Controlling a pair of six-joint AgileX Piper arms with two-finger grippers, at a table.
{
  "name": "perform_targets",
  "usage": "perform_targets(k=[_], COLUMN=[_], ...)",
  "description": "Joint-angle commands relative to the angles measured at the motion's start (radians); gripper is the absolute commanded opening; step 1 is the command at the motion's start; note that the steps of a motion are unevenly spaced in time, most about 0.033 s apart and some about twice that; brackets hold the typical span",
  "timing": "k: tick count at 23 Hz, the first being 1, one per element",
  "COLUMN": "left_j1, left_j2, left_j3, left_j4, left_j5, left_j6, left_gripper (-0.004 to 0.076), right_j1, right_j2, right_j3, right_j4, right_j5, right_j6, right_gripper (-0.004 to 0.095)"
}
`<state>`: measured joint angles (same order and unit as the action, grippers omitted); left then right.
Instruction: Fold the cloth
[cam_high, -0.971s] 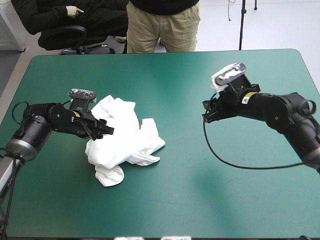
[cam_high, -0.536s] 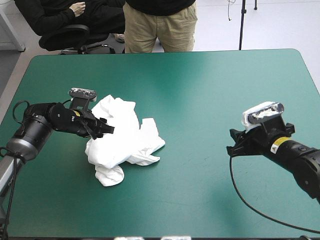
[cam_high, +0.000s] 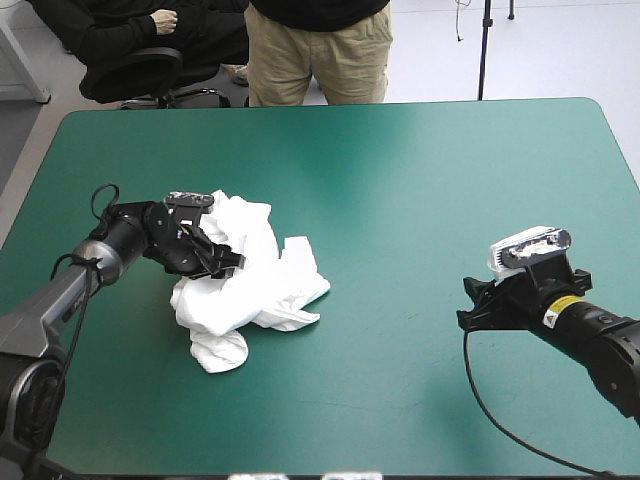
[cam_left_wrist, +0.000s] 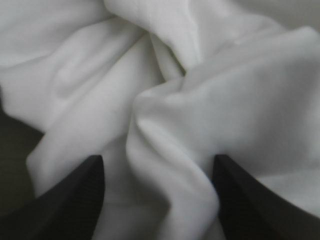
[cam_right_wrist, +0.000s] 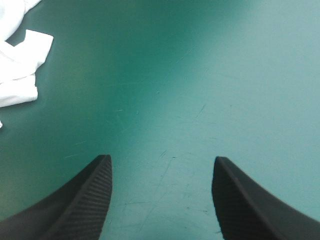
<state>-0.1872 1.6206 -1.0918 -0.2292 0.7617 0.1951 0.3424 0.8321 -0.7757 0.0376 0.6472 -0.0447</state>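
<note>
Crumpled T-shirt (cam_high: 258, 282) between the wide-apart left jaws — right jaws also apart, well off over teal-green cover (cam_high: 400, 180).

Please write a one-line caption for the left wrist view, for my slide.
Open left claw over the crumpled white T-shirt, a raised fold lying between its black fingers.

white t-shirt (cam_high: 252, 272), teal-green cover (cam_high: 420, 170)

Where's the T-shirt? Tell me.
In the high view the T-shirt lies crumpled left of centre on the table, the open left gripper against it, the right gripper well apart.
</note>
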Motion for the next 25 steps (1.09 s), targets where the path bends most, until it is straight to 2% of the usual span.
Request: perform_targets(k=[1, 3, 4, 5, 8, 14, 18, 25], left_j1=[-0.003, -0.003, -0.005, -0.009, -0.060, -0.337, -0.467, -0.621], left_j2=[0.032, 0.088, 0.108, 0.114, 0.114, 0.148, 0.197, 0.232], left_j3=[-0.033, -0.033, -0.033, -0.033, -0.051, -0.153, -0.175, -0.175], left_j4=[-0.028, -0.051, -0.087, -0.138, -0.262, -0.249, -0.249, -0.231], left_j5=[-0.021, -0.031, -0.044, -0.054, -0.059, -0.044, -0.013, -0.021], left_j6=[-0.001, 0.019, 0.051, 0.111, 0.247, 0.281, 0.281, 0.281], left_gripper=[0.0447, 0.0300, 0.0111, -0.0015, -0.0017, -0.0017, -0.0017, -0.0017], right_j1=[-0.004, -0.004, -0.004, -0.004, -0.004, -0.004, -0.004, -0.004], right_j2=[-0.010, -0.010, -0.010, -0.010, -0.016, -0.056, -0.070, -0.071], right_j3=[-0.025, -0.025, -0.025, -0.027, -0.047, -0.101, -0.107, -0.107], right_j4=[-0.006, -0.008, -0.018, -0.038, -0.114, -0.242, -0.258, -0.271], right_j5=[-0.065, -0.065, -0.065, -0.063, -0.052, -0.031, -0.011, 0.012], right_j6=[-0.001, -0.001, -0.001, -0.001, 0.045, 0.129, 0.139, 0.154], right_gripper=[0.0564, 0.0564, 0.0564, 0.0564, 0.0564, 0.0564, 0.0564, 0.0564])
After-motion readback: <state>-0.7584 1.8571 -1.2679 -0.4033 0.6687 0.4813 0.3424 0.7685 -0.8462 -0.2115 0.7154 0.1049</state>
